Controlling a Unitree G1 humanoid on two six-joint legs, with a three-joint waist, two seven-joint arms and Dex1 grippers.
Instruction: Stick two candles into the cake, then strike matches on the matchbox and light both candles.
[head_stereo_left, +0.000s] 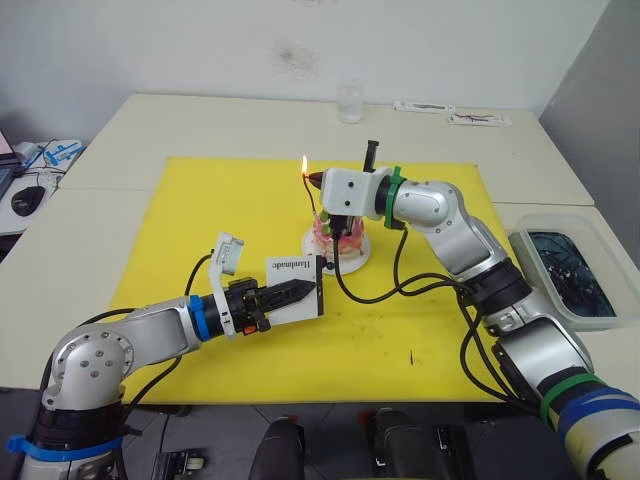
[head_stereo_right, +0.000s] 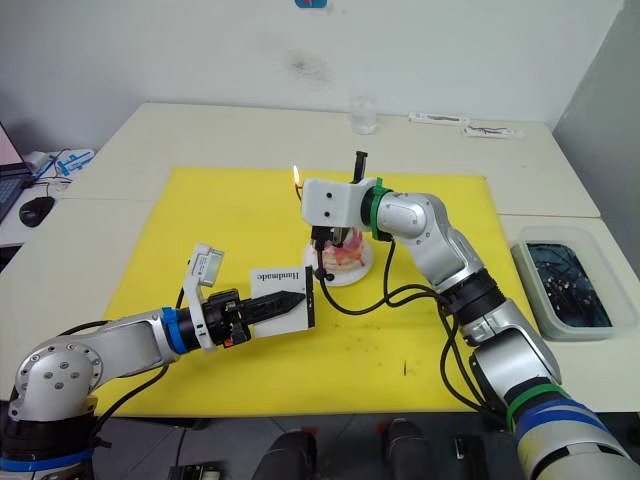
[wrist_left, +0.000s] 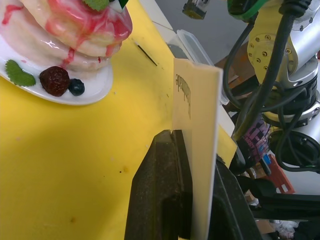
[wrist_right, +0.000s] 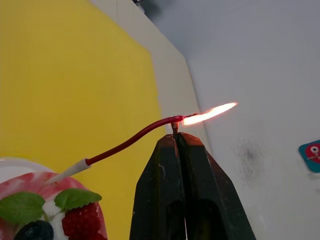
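Right gripper (wrist_right: 176, 136) is held level above the cake (head_stereo_left: 335, 235), pinched on a match at the burning red candle (wrist_right: 135, 137); left gripper (head_stereo_left: 303, 291) — reached forward low — is clamped on the matchbox (head_stereo_left: 296, 285).

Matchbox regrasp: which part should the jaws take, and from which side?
Take the matchbox across its two broad printed faces, coming in at a long edge from the side away from the cake. It is flat and thin, so only that pinch fits, as the left gripper does now, and the other edges stay free.
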